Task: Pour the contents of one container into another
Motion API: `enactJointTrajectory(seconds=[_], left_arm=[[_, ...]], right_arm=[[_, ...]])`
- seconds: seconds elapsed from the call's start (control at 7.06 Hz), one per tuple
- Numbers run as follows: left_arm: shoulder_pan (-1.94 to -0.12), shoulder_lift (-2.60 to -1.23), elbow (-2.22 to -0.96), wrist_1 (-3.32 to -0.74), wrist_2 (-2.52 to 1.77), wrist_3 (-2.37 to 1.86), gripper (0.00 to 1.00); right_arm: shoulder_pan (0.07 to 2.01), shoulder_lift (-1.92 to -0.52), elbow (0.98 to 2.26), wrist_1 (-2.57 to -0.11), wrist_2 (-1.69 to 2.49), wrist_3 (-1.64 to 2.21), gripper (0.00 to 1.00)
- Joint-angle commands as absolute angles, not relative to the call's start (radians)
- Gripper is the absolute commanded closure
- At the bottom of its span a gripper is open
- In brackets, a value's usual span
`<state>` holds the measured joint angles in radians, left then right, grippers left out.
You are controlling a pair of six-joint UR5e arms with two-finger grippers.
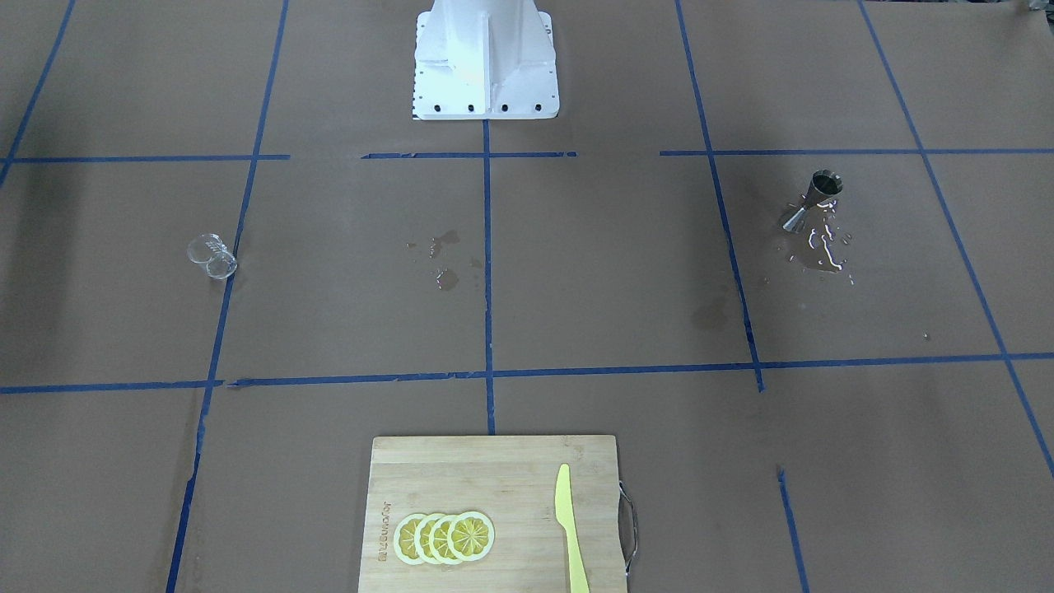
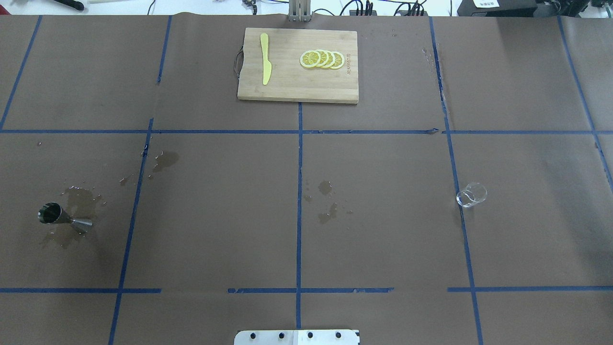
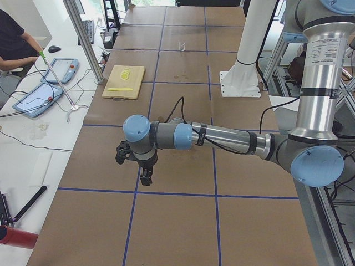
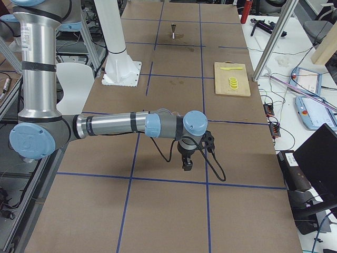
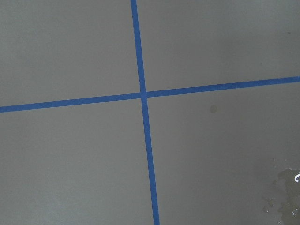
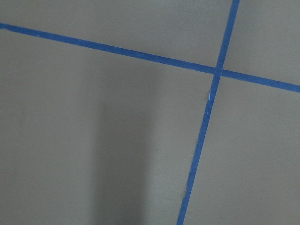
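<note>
1. The small clear glass beaker (image 2: 471,195) stands at about 3 o'clock from the table's centre in the overhead view, touching a line of blue tape (image 2: 299,191). The far side view shows it upright. Its printed measuring marks are too faint to read.
2. The small silver metal jigger (image 2: 62,216), hourglass-shaped and dark inside, stands at about 9 o'clock, well apart from the beaker. It sits within a wet patch (image 1: 819,247) on the brown paper (image 2: 383,230), with shiny drops lying beside it.
3. More damp splashes (image 2: 328,201) mark the paper just beside the centre tape line.
4. A rectangular bamboo cutting board (image 2: 287,88) lies at 12 o'clock, on the far edge from the white robot base (image 1: 486,58). A brand mark is burnt in along one short edge, but it is too small to read.
5. On the board, a flat yellow plastic knife (image 2: 265,64) lies near the handle end, and four overlapping lemon slices (image 2: 322,59) lie near the branded end.
6. The left gripper (image 3: 145,180) hangs fingers-down above bare paper, holding nothing visible. I cannot tell how far its jaws are parted.
7. The right gripper (image 4: 186,166) hangs likewise over the paper at the opposite end, nothing visible in it. Its jaw gap cannot be told either.
8. Both wrist views show only paper and crossing tape. The left one catches a wet edge at 4 o'clock.
</note>
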<state>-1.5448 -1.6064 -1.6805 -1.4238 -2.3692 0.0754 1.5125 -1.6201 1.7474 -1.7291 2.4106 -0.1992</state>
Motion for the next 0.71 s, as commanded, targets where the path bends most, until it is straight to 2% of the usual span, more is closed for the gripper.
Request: enactJointTrajectory(seconds=[0.0,0.57], left_arm=[[-1.545,-1.603,-1.675,-1.422,-2.368,0.074,0.0],[-1.543,-1.615,-1.674,-1.424,-2.317,0.077,0.0]], right_arm=[[1.514,-1.618,1.746,-1.73,2.41,-0.196,0.0],[1.514,-1.606,1.746,-1.732,2.314,-0.207,0.0]])
